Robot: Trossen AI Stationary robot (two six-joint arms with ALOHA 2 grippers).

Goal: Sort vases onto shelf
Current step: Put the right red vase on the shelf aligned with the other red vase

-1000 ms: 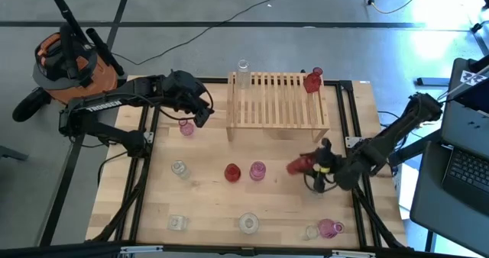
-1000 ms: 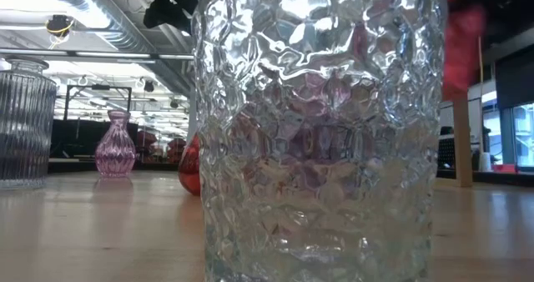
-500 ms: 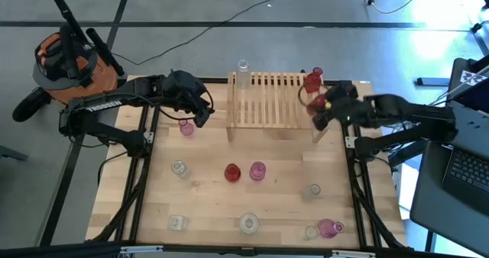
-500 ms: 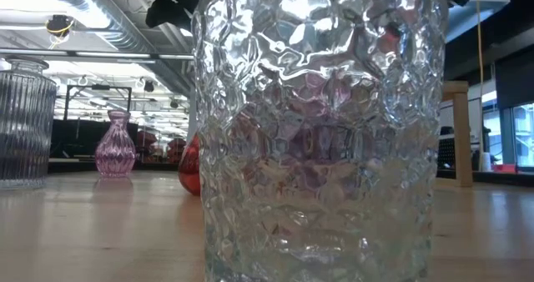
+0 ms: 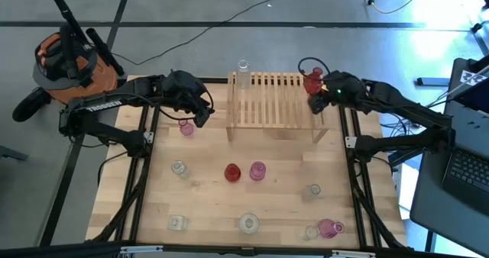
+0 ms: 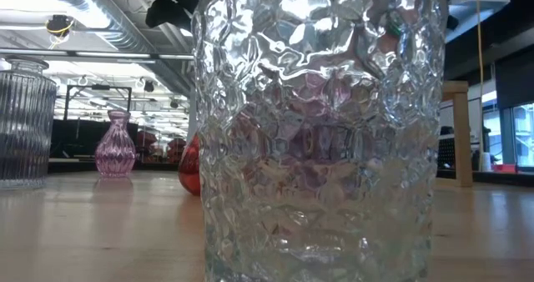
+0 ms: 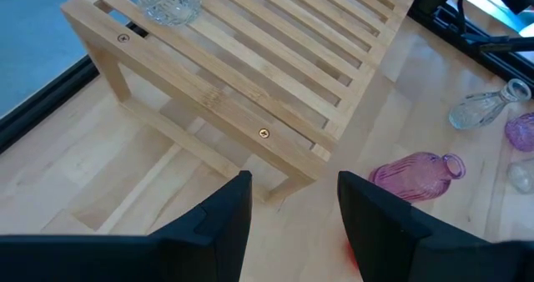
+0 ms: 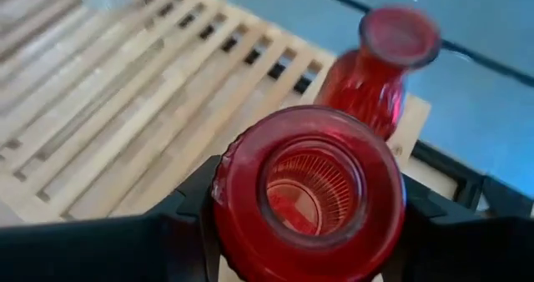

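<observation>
The right end effector [image 8: 304, 200] was clenched around a red vase [image 8: 307, 194] over the shelf [image 5: 276, 99], just beside a second red vase [image 8: 377, 69]; the glass was probably rigid, slick and breakable, best gripped at its body; the left end effector [image 7: 292, 203] hung released by the shelf's end.

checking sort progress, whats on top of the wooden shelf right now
On the shelf: a clear vase at its far left corner and a red vase at its far right corner. The right gripper holds a second red vase over that corner, hiding the slats beneath.
</observation>
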